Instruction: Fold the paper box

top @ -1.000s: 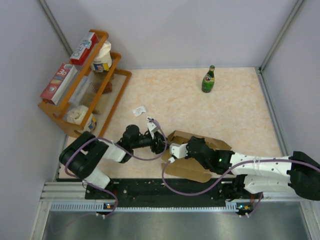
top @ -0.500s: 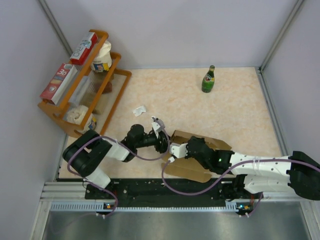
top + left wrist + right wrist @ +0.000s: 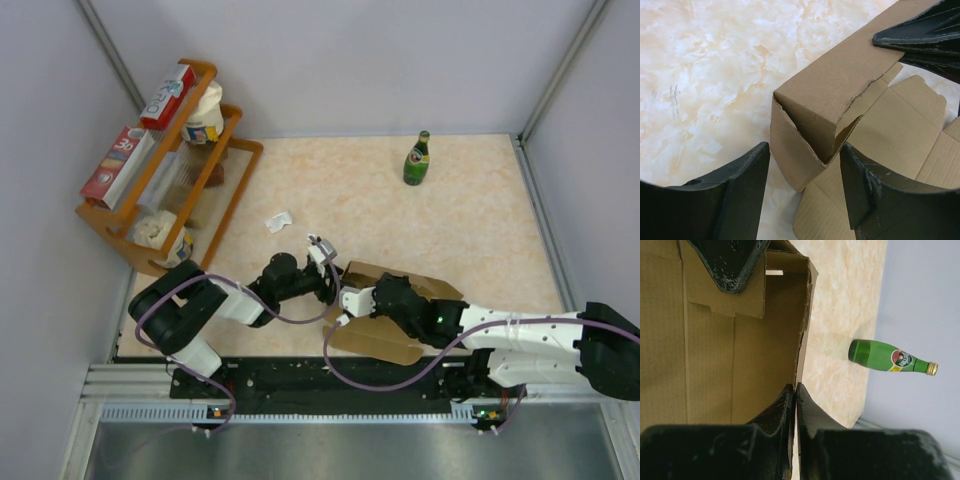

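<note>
The paper box (image 3: 385, 342) is plain brown cardboard, partly erected, lying near the table's front between both arms. In the left wrist view its folded corner (image 3: 807, 125) pokes between the open fingers of my left gripper (image 3: 805, 192), and neither finger touches it. My left gripper (image 3: 328, 277) sits at the box's left end. My right gripper (image 3: 795, 388) is shut on the thin edge of the box's upright side wall (image 3: 802, 330), one finger inside and one outside. In the top view the right gripper (image 3: 350, 300) is over the box's left part.
A green bottle (image 3: 417, 160) stands at the back right, also lying across the right wrist view as the green bottle (image 3: 887, 357). A wooden rack (image 3: 225, 140) with printed cartons and jars stands at the back left. A white paper scrap (image 3: 278, 221) lies mid-table.
My left arm has reached rightward, bringing its open gripper up to the box's left corner. The right arm and the box have stayed put.
</note>
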`<state>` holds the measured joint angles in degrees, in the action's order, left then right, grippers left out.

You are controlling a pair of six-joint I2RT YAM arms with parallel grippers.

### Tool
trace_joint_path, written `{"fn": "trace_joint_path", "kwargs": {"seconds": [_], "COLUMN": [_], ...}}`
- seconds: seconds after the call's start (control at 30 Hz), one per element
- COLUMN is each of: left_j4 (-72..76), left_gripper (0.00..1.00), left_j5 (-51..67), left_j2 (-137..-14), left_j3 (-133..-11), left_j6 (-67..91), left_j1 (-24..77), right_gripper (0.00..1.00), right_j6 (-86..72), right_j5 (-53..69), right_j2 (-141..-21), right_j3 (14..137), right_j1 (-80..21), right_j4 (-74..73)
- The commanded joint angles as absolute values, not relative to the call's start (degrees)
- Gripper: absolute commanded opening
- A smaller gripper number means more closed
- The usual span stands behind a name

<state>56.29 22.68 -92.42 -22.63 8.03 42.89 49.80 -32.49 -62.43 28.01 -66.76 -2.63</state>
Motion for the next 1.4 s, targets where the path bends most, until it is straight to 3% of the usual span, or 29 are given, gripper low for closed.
{"fn": "trace_joint_path", "kwargs": {"seconds": [0.0,0.43,1.17,1.37], "left_j4": [58.27,59.15,55.64,54.23], "left_gripper": [0.62,0.51,0.32,0.33], "left_j5": [17.76,12.31,-2.10,-3.16], "left_j2": [-92.81,-93.25,-91.58,-90.44], "left_j3": [-23.73,-23.38,-24.08,-23.91], "left_j6": [5.97,6.15,6.51,6.24], "left_j1": [44.56,47.28,50.71,52.03], "right_gripper": [0.04,0.16,0.24,0.27], "right_j6": [47.64,45.09,38.67,37.36], "right_j5": [-29.09,-25.05,-18.02,-16.70], "right_j2": [-62.23,-59.94,-56.42,-57.04], "right_j3": [30.41,30.85,30.41,31.29], "right_j1": [-67.85,-68.56,-68.64,-68.56], "right_j4": [-4.13,-3.96,-3.25,-3.87]}}
